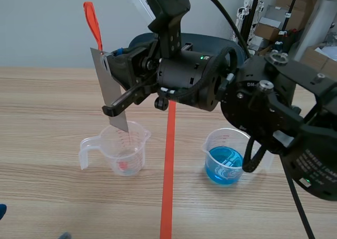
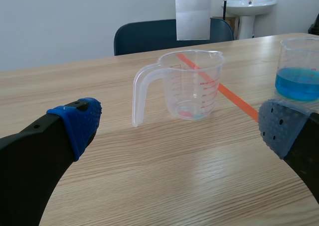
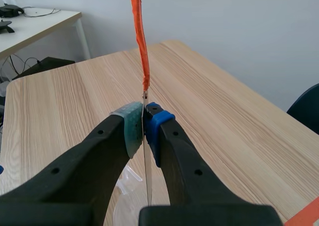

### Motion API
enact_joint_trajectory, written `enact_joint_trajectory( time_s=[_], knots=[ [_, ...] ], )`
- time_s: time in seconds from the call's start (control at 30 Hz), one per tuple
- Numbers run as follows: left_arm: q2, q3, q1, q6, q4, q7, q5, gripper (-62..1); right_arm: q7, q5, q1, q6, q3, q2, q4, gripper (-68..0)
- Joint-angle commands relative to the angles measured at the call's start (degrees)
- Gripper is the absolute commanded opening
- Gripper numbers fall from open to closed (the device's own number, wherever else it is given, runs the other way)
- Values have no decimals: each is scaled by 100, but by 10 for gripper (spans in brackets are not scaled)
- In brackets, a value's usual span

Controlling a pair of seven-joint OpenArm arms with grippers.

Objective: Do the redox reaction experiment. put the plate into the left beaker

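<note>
A thin grey metal plate [image 1: 109, 86] with an orange-red tape tail [image 1: 93, 23] hangs upright over the left beaker [image 1: 120, 148], its lower corner above the rim. My right gripper [image 1: 111, 61], reaching across from the right, is shut on the plate; in the right wrist view the plate [image 3: 145, 151] is seen edge-on between the pads [image 3: 130, 126]. The left beaker [image 2: 188, 86] is clear with a handle and a little pink liquid at the bottom. The plate's lower end [image 2: 192, 12] shows above it. My left gripper [image 2: 179, 129] stands open, low, in front of the beaker.
A second clear beaker [image 1: 226, 156] with blue liquid stands to the right of the orange tape line [image 1: 168, 170]; it also shows as the blue beaker [image 2: 299, 69] beside the left gripper. A dark blue chair [image 2: 149, 34] stands beyond the table's far edge.
</note>
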Motion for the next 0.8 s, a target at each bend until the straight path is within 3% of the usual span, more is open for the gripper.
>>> enact_joint_trajectory(
  time_s=[0.0, 0.27, 0.5, 0.77],
  knots=[
    [-55, 13, 59, 7, 103, -79, -52, 14, 170, 42, 83, 2, 4, -13, -55, -671],
    [-55, 13, 59, 7, 103, -76, -52, 14, 516, -24, 85, 7, 4, -17, -535, -671],
    [-55, 13, 59, 7, 103, -76, -52, 14, 922, -44, 87, 179, -50, -48, -1049, -671],
    [-55, 13, 59, 7, 103, -76, -52, 14, 1453, -374, 90, 177, -317, -144, -1596, -671]
  ],
)
